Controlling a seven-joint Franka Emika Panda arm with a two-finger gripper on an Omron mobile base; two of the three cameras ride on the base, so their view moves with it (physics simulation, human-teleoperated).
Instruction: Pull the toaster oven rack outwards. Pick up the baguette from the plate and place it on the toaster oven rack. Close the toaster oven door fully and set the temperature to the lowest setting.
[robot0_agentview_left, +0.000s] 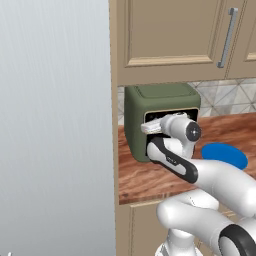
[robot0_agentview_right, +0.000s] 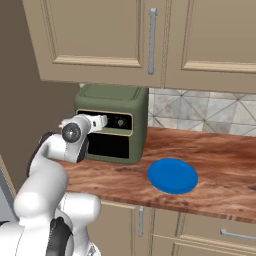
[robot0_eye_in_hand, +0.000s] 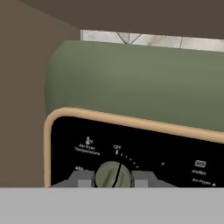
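A: We see the gripper (robot0_eye_in_hand: 112, 178) closed on the temperature knob (robot0_eye_in_hand: 113, 174) at the left end of the toaster oven (robot0_agentview_right: 112, 102), one finger at nine o'clock of the knob and the other at three. In the hand view the knob's dark pointer line runs from its centre toward about one o'clock, while "OFF" is printed near twelve and a number we cannot fully read sits near eight.

B: So how do we turn it well?

A: We judge the grip should stay square on the knob, the wrist rolling about the knob's own axis without pulling outward, until the pointer meets the lowest mark on the scale. Which way that lies we cannot say for sure, since the small ticks are hard to read.

B: And the rest, left to right?

A: In the right base view the door (robot0_agentview_right: 109, 145) looks shut, its dark window flush with the oven front. The blue plate (robot0_agentview_right: 173, 176) lies bare on the wooden counter (robot0_agentview_right: 220, 160), at about four o'clock from the oven and well apart from it. We cannot see the baguette; we judge it is behind the door.

B: Counts?

A: One oven, one plate, one gripper. One knob is clearly seen; another is on the strip to its right. One cabinet handle hangs above.
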